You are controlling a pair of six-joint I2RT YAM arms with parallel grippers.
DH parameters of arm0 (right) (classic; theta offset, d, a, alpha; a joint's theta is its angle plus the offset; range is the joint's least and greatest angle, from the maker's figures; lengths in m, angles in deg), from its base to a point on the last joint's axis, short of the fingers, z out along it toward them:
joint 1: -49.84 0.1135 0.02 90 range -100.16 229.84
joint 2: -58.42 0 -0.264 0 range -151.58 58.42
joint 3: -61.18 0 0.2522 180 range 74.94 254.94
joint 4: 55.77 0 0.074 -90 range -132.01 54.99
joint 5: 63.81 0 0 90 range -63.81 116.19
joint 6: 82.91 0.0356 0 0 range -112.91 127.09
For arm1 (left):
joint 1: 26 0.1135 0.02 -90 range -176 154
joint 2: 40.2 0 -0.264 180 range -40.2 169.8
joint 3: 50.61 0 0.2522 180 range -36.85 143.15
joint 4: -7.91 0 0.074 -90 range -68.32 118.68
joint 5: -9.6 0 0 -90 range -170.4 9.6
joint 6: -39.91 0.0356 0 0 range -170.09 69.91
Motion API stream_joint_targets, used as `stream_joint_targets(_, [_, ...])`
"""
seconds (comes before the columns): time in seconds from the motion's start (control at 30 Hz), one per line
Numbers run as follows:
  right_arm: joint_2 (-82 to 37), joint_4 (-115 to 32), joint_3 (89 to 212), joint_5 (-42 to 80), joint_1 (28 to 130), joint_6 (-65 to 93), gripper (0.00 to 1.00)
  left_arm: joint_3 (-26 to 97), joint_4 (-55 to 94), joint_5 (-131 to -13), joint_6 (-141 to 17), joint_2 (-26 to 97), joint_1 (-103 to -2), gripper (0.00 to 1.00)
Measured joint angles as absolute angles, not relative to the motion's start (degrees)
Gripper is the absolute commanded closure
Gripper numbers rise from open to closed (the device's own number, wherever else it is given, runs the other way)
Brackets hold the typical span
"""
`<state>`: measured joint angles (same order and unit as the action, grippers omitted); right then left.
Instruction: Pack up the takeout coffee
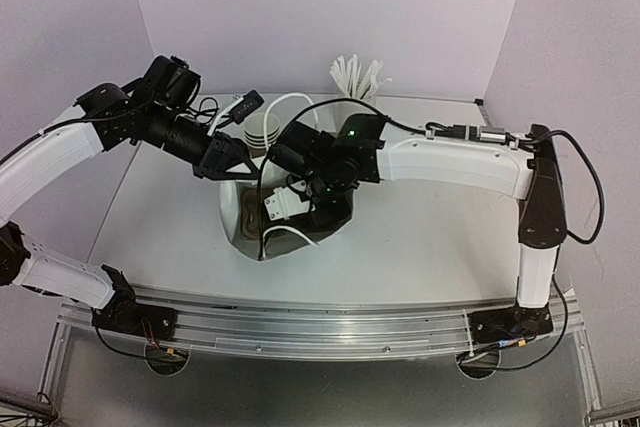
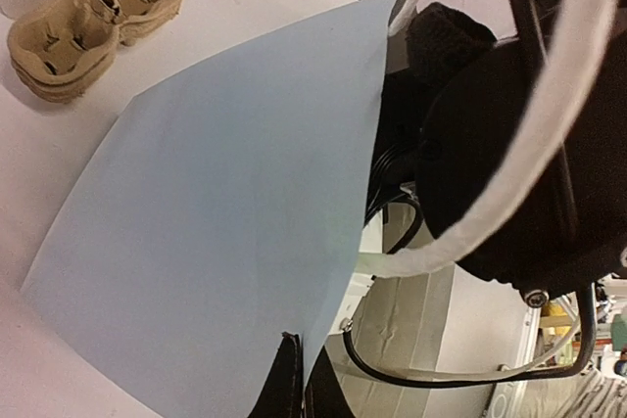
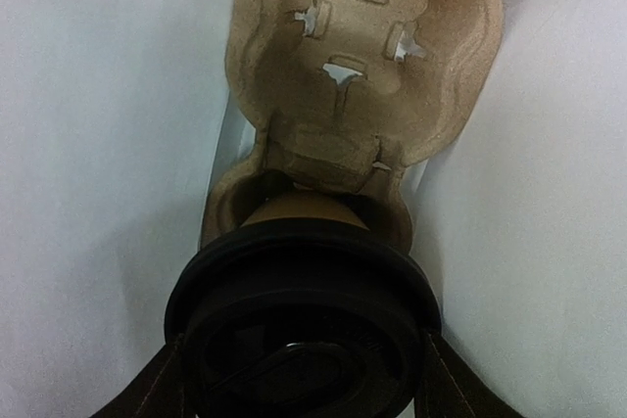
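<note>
A kraft coffee cup with a black lid [image 3: 304, 330] is held between my right gripper's [image 3: 304, 384] fingers [image 3: 446, 384], inside the white paper bag [image 1: 335, 229]. The cup's bottom sits in the near cell of a brown pulp carrier [image 3: 362, 66] lying in the bag. From above, my right gripper [image 1: 292, 205] reaches down into the bag's mouth. My left gripper [image 1: 228, 160] is shut on the bag's upper edge [image 2: 235, 203], its fingers [image 2: 284, 384] pinching the paper. A stack of lidless kraft cups [image 1: 263, 133] stands behind the bag.
A white holder of white sticks [image 1: 355, 77] stands at the back. A stack of pulp carriers [image 2: 93, 17] lies on the table beside the bag. The bag's white handles [image 2: 509, 203] loop around my right arm. Walls close the table's back and sides.
</note>
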<state>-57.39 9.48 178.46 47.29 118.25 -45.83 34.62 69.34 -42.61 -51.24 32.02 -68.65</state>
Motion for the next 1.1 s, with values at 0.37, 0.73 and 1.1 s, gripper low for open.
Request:
stream_joint_targets(0.37, [-59.79,13.25,182.5,37.86,113.53,-45.8,0.82,36.11,69.59,-35.06,-50.11,36.88,-63.11,1.0])
stream_joint_targets(0.73, [-62.55,10.82,182.16,34.32,112.04,-45.56,0.83,37.8,69.67,-37.06,-48.16,38.83,-62.9,1.0])
stream_joint_targets(1.1, [-62.78,7.33,179.58,34.5,112.28,-45.53,0.73,40.0,71.2,-39.96,-45.47,39.88,-62.79,1.0])
